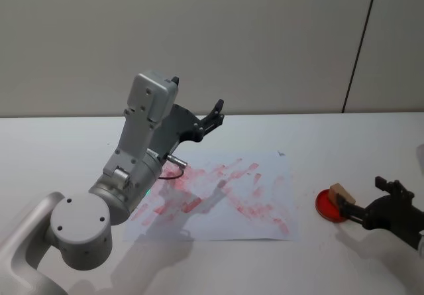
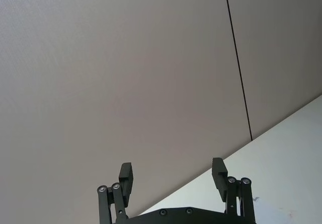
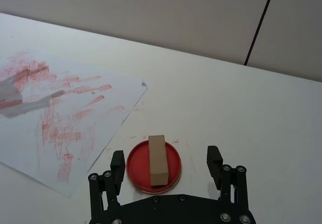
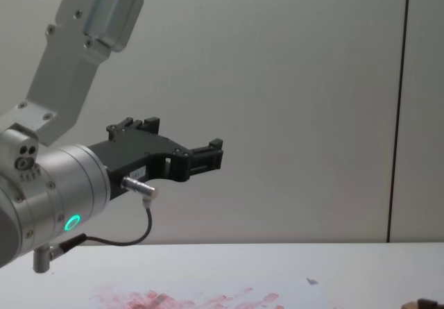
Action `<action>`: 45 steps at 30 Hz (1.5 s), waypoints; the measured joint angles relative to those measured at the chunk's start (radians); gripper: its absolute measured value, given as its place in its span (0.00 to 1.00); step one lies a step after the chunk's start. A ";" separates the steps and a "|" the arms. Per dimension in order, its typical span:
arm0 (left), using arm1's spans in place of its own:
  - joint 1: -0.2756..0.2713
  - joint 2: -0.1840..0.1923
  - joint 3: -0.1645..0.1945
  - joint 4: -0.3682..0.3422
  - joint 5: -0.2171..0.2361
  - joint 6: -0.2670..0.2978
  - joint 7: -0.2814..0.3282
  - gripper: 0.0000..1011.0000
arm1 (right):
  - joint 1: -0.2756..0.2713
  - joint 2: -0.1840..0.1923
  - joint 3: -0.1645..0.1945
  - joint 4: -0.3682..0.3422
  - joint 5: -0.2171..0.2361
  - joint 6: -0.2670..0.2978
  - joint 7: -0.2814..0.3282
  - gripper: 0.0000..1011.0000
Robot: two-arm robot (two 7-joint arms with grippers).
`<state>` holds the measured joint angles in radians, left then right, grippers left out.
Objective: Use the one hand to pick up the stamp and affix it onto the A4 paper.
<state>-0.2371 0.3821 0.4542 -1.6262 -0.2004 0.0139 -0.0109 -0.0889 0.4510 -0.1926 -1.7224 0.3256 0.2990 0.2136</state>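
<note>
The stamp [image 3: 158, 159] was plain light-brown wood, on a glossy red dish [image 3: 137, 169]. The paper [image 1: 265, 176] was white, streaked with red-pink smears, heaviest toward its 9 o'clock side in the head view. The surface [image 1: 344, 136] was white, the wall [image 1: 265, 43] beige-grey with one dark vertical line. Both jaws were black. The left arm [image 1: 142, 129] was silver-grey with a green glowing ring [image 4: 71, 221].

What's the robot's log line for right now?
right gripper open by stamp | stamp on red ink pad | A4 paper inked | left gripper open, raised
</note>
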 joint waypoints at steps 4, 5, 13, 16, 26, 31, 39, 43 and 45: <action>0.000 0.000 0.000 0.000 0.000 0.000 0.000 0.99 | 0.013 -0.010 -0.008 0.016 -0.015 0.013 0.005 0.99; 0.000 0.000 0.000 0.000 0.000 0.000 0.000 0.99 | 0.019 -0.015 -0.012 0.025 -0.022 0.017 0.007 0.99; 0.000 0.000 0.000 0.000 0.000 0.000 0.000 0.99 | 0.054 -0.045 -0.032 0.068 -0.060 0.035 0.019 0.98; 0.000 0.000 0.000 0.000 0.000 0.000 0.000 0.99 | 0.063 -0.052 -0.037 0.079 -0.070 0.039 0.023 0.92; 0.000 0.000 0.000 0.000 0.000 0.000 0.000 0.99 | 0.082 -0.068 -0.048 0.103 -0.090 0.048 0.030 0.64; 0.000 0.000 0.000 0.000 0.000 0.000 0.000 0.99 | 0.088 -0.073 -0.050 0.109 -0.096 0.050 0.032 0.48; 0.000 0.000 0.000 0.000 0.000 0.000 0.000 0.99 | 0.093 -0.077 -0.053 0.115 -0.101 0.052 0.034 0.25; 0.000 0.000 0.000 0.000 0.000 0.000 0.000 0.99 | 0.094 -0.077 -0.054 0.116 -0.102 0.052 0.034 0.22; 0.000 0.000 0.000 0.000 0.000 0.000 0.000 0.99 | 0.095 -0.077 -0.053 0.116 -0.103 0.048 0.034 0.22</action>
<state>-0.2371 0.3821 0.4542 -1.6262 -0.2004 0.0139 -0.0109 0.0059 0.3736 -0.2461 -1.6063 0.2230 0.3474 0.2479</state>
